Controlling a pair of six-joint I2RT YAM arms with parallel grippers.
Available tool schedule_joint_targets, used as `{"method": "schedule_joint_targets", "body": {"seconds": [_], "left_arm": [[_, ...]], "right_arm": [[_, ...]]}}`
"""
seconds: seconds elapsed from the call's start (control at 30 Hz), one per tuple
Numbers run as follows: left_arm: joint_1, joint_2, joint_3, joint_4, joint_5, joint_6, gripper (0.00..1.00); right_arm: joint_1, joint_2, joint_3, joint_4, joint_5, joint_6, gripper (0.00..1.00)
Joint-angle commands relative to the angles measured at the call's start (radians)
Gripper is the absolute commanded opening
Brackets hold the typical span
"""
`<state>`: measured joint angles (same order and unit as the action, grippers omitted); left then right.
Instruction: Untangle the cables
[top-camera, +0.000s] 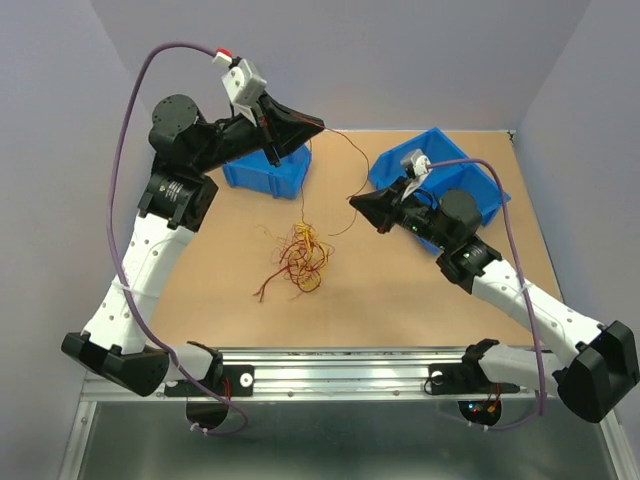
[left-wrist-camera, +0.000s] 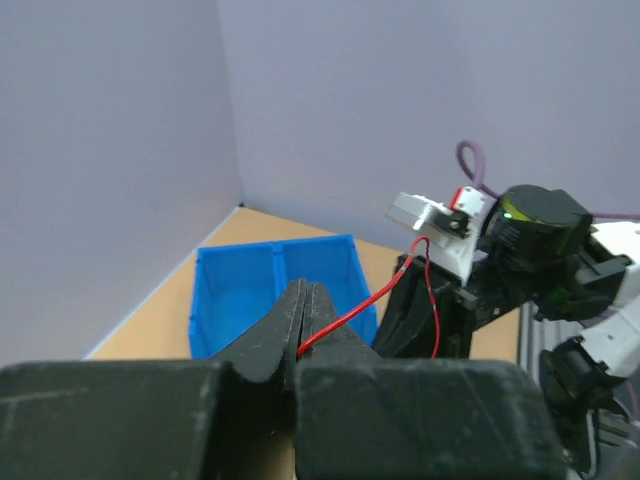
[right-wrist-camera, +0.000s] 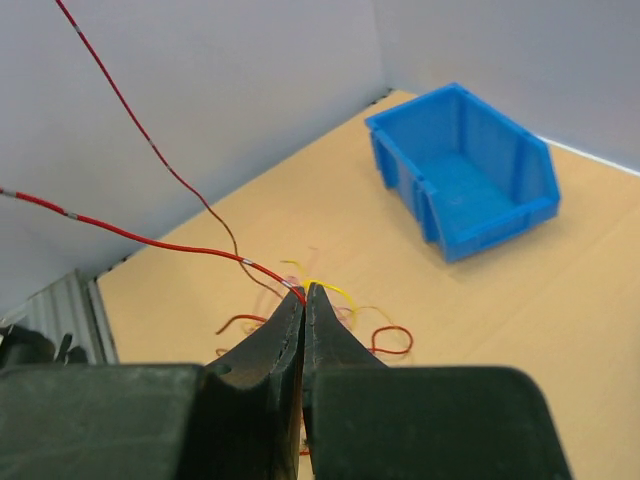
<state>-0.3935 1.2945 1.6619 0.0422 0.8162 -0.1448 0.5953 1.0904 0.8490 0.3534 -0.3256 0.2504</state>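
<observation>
The cables (top-camera: 300, 258) lie as a tangle of yellow, orange and dark red loops on the middle of the table. One red cable (top-camera: 362, 158) is stretched in the air between both grippers. My left gripper (top-camera: 322, 127) is raised at the back and shut on one end of it (left-wrist-camera: 350, 315), its jaws (left-wrist-camera: 305, 288) pressed together. My right gripper (top-camera: 352, 200) is shut on the other end (right-wrist-camera: 150, 238), tips (right-wrist-camera: 306, 290) above the tangle (right-wrist-camera: 345, 295). A darker strand (right-wrist-camera: 140, 125) runs from above down to the pile.
A blue bin (top-camera: 268, 175) stands at the back left, partly under the left arm. A second blue bin (top-camera: 440, 140) sits at the back right behind the right arm. Grey walls close in the table. A metal rail (top-camera: 340, 370) runs along the near edge.
</observation>
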Motion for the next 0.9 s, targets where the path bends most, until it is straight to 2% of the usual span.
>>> {"method": "schedule_joint_targets", "body": {"seconds": [0.0,0.2,0.3,0.37,0.5,0.53,0.63,0.73,0.83,0.87], "left_arm": [[-0.076,-0.014,-0.013,0.067,0.018,-0.022,0.00],[-0.116,0.006,-0.039,0.059,-0.012,-0.030,0.00],[-0.122,0.014,-0.054,0.059,-0.014,-0.035,0.00],[-0.123,0.022,-0.051,0.053,-0.005,-0.041,0.00],[-0.125,0.025,-0.051,0.047,0.003,-0.052,0.00],[-0.125,0.023,-0.050,0.045,-0.002,-0.049,0.00],[-0.127,0.017,-0.051,0.042,-0.009,-0.047,0.00],[-0.125,0.015,-0.053,0.035,-0.029,-0.039,0.00],[-0.127,0.015,-0.054,0.031,-0.038,-0.033,0.00],[-0.127,0.017,-0.056,0.031,-0.037,-0.035,0.00]], "right_arm": [[0.004,0.054,-0.024,0.145,-0.200,-0.011,0.01],[0.078,0.130,-0.007,0.144,-0.164,-0.072,0.01],[0.109,0.170,0.012,0.124,-0.112,-0.106,0.06],[0.120,0.178,0.012,0.122,-0.066,-0.123,0.12],[0.123,0.175,0.005,0.121,0.002,-0.135,0.17],[0.124,0.171,0.002,0.122,0.031,-0.138,0.22],[0.123,0.155,-0.008,0.124,0.057,-0.146,0.23],[0.123,0.138,-0.013,0.121,0.085,-0.148,0.40],[0.123,0.124,-0.022,0.121,0.109,-0.155,0.60],[0.124,0.124,-0.024,0.119,0.111,-0.158,0.71]]}}
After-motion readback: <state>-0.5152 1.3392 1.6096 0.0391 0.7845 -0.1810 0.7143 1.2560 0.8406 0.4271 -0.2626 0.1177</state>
